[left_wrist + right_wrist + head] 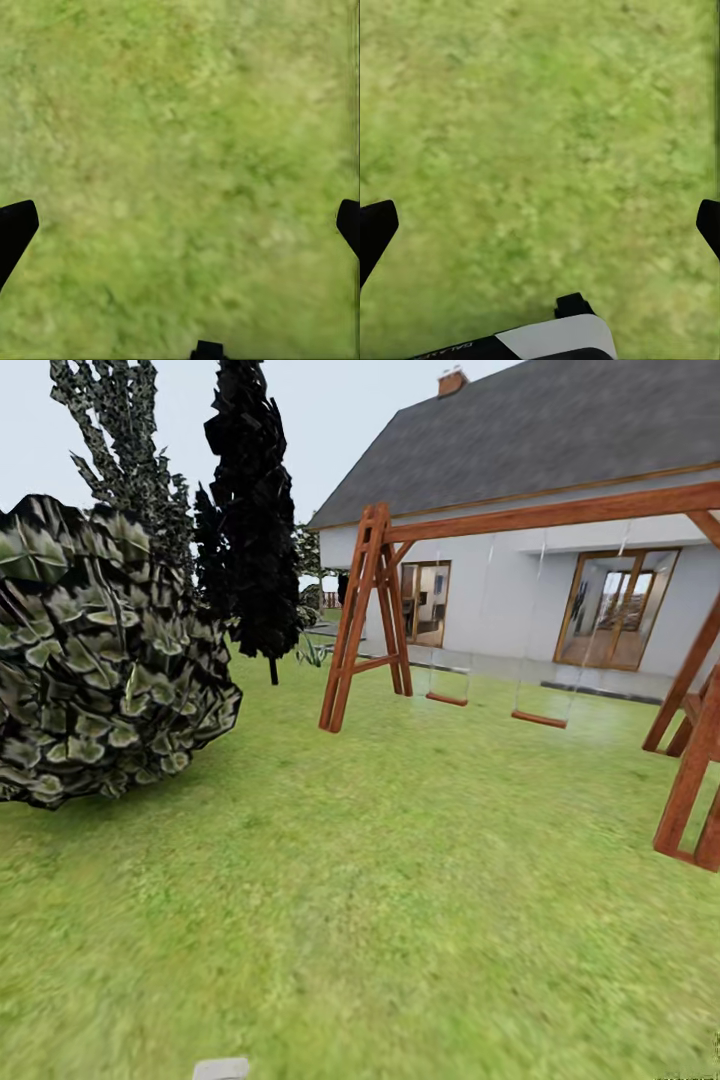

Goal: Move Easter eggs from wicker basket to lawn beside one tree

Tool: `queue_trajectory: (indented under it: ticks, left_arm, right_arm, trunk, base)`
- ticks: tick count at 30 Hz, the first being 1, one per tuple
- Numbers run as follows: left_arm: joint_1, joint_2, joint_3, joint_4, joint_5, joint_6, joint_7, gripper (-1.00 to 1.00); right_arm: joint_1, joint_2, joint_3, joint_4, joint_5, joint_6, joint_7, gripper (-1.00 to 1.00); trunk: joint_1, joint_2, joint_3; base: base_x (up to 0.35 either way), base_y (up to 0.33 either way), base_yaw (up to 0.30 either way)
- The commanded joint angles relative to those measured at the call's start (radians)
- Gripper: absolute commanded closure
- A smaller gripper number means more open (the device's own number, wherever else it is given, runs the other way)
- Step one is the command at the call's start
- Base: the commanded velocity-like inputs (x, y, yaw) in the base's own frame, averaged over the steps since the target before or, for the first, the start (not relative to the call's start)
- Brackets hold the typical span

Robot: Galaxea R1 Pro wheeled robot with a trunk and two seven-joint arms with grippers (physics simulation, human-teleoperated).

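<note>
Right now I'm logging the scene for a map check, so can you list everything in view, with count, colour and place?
lawn: one, bright green, across the foreground.
leafy crown: one, dark green-grey, at left.
black tree: one, black foliage, behind the crown.
swing set: one, red-brown wood, two seats, centre to right.
house: one, white walls, grey roof, wood-framed glass doors, behind the swing set.
swing set's right leg frame: one, red-brown, at right edge.
left claw: one, black fingertips spread wide over grass, empty.
right claw: one, black fingertips spread wide over grass, empty.
</note>
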Motion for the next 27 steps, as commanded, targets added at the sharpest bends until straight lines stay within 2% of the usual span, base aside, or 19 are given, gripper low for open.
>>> queue_trajectory:
  ticks: [1, 8, 27]
  left_arm:
    - [0.000, 0.000, 0.000, 0.001, 0.000, -0.004, 0.003, -1.00]
    - [0.000, 0.000, 0.000, 0.001, 0.000, -0.004, 0.003, -1.00]
    - [0.000, -0.002, 0.000, 0.001, 0.000, -0.004, 0.003, -1.00]
  right_arm:
    - [-0.001, 0.001, 0.000, 0.001, -0.010, -0.006, -0.001, -1.00]
    - [-0.001, 0.000, 0.000, 0.001, -0.010, -0.005, -0.001, -1.00]
    - [-0.001, 0.002, 0.000, 0.001, -0.010, -0.005, -0.001, -1.00]
  trunk:
    - [0.001, -0.001, 0.000]
    - [0.001, -0.001, 0.000]
    - [0.001, -0.001, 0.000]
  base:
    - [0.323, -0.089, -0.277]
    - [0.212, -0.108, -0.277]
    - [0.010, -0.006, -0.277]
